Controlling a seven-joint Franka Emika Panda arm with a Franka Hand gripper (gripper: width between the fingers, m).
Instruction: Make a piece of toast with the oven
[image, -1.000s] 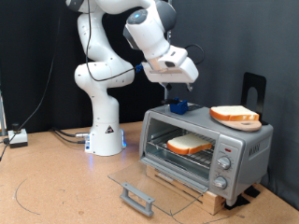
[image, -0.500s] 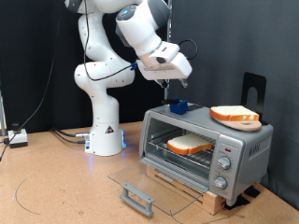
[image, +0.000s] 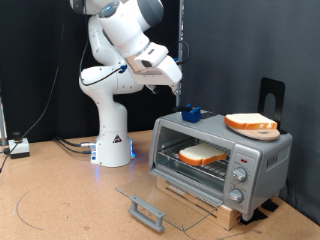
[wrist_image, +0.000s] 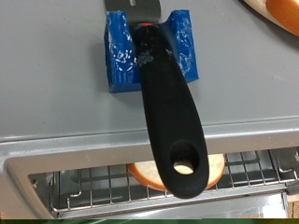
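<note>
Meanwhile the claw (image: 177, 93), wide open and empty, hovers above the oven (image: 218, 160), whose lowered door (image: 150, 198) a low sweep could strike

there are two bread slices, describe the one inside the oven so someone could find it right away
Find the silver toaster oven at the exterior view's right, its glass door dropped open. On the wire rack inside lies a flat, pale tan slice with a brown crust. Its twin lies on the oven's roof, beside a small blue holder.
</note>
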